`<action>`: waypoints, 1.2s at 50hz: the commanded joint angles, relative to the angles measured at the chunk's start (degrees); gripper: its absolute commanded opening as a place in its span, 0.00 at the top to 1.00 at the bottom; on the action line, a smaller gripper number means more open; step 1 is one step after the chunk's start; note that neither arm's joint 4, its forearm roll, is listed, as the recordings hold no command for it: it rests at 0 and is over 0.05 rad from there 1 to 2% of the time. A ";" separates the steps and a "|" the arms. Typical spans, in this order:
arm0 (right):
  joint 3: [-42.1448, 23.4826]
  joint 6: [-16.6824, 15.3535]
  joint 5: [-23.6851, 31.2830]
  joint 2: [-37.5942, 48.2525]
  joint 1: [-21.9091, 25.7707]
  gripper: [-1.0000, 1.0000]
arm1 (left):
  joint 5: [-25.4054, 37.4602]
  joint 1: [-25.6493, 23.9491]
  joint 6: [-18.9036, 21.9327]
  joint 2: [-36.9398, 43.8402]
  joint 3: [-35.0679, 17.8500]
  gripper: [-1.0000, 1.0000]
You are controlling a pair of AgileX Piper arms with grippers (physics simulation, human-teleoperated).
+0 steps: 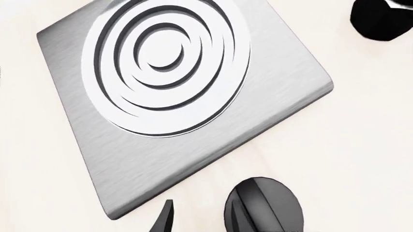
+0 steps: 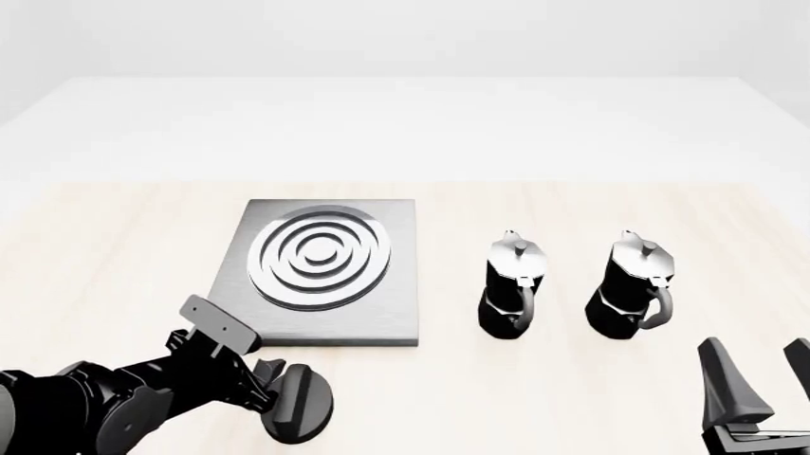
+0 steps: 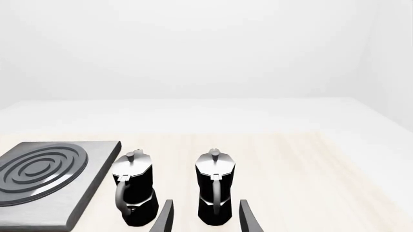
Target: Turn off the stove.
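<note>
The stove's brushed-grey plate (image 2: 322, 275) with silver burner rings lies left of centre on the table; it fills the left wrist view (image 1: 193, 135). Its round black knob (image 2: 300, 403) with a raised bar sits apart from the plate, in front of its near edge, and also shows in the left wrist view (image 1: 268, 205). My left gripper (image 2: 271, 387) is at the knob's left side, jaws apart; one fingertip (image 1: 164, 220) shows beside the knob and the other is lost against it. I cannot tell whether it touches. My right gripper (image 2: 765, 374) is open and empty at the near right.
Two black-and-silver moka pots (image 2: 513, 284) (image 2: 633, 284) stand right of the plate, handles towards me. They also show in the right wrist view (image 3: 135, 188) (image 3: 215, 188). One pot's base shows in a corner of the left wrist view (image 1: 380, 19).
</note>
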 commanded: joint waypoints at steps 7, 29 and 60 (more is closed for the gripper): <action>-0.02 0.00 0.06 -0.08 -0.10 0.00 | 2.44 0.57 -0.89 -2.85 -2.78 0.00; -0.04 -0.17 0.14 -0.20 0.17 0.00 | 15.60 8.59 2.43 -20.29 -1.84 0.00; -0.04 -0.39 0.36 -0.52 1.23 0.00 | 37.24 10.34 6.26 -41.76 -12.32 0.00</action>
